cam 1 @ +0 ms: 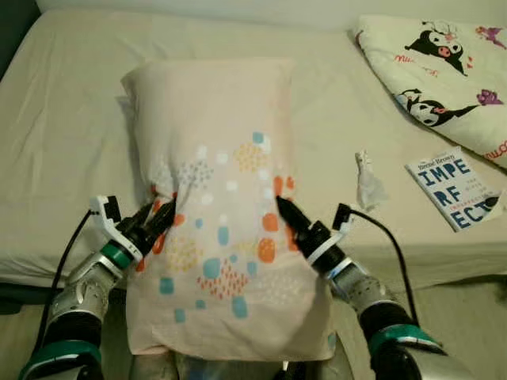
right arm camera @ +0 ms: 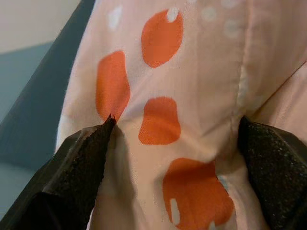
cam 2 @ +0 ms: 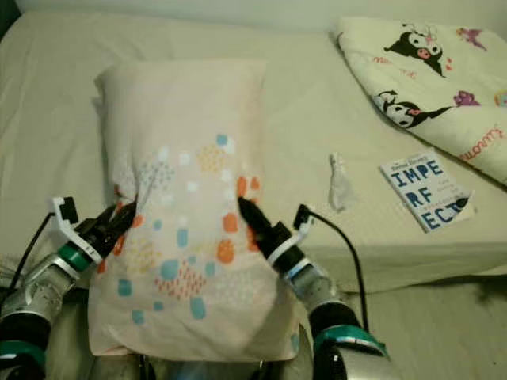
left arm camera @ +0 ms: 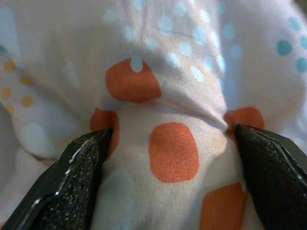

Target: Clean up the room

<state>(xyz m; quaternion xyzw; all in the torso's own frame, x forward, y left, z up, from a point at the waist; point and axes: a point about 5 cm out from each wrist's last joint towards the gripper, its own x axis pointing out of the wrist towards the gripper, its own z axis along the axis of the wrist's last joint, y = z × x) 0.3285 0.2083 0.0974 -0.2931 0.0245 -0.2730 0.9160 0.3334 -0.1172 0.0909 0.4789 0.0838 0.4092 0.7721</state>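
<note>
Across the near edge of a bed [cam 1: 71, 95] covered in a cream sheet, a large pale pink pillow [cam 1: 214, 127] printed with orange, blue and yellow spots is held up between the robot's two arms. Its upper end lies on the mattress, while its lower end hangs toward the robot beyond the bed's edge. The left gripper [cam 1: 154, 215] bites into the pillow's left side, with its two black fingers [left arm camera: 72, 182] spread and a thick fold of spotted fabric pressed between them. The right gripper [cam 1: 283, 207] grips the pillow's right side in the same way, with its fingers [right arm camera: 81, 163] apart and bunched pink cloth with orange spots wedged between them. Black cables loop back from both wrists. To the right of the pillow, a crumpled white tissue [cam 1: 369, 180] lies on the sheet. Farther right, a white and blue book [cam 1: 453, 187] lies flat near the mattress edge. Behind the book, at the far right of the bed, rests a folded cream blanket [cam 1: 440, 67] printed with black and white cartoon characters.
</note>
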